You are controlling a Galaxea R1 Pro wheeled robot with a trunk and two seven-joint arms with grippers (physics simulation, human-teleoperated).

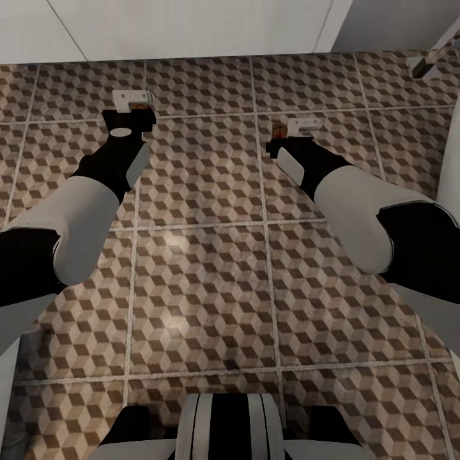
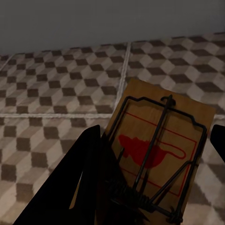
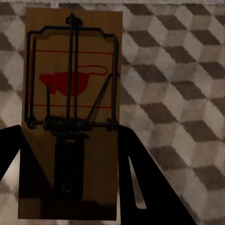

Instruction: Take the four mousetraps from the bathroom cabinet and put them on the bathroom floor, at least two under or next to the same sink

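Both arms reach out over the bathroom floor of cube-patterned tiles. In the left wrist view a mousetrap, a wooden board with a red mouse print and black wire, sits tilted between the dark fingers of my left gripper, above the tiles. My right gripper is shut on a second mousetrap, whose board lies lengthwise between its black fingers. The cabinet is out of view.
A white wall or panel runs along the far edge of the tiles. A white rounded body stands at the right edge, with a metal part above it. My base is at the near edge.
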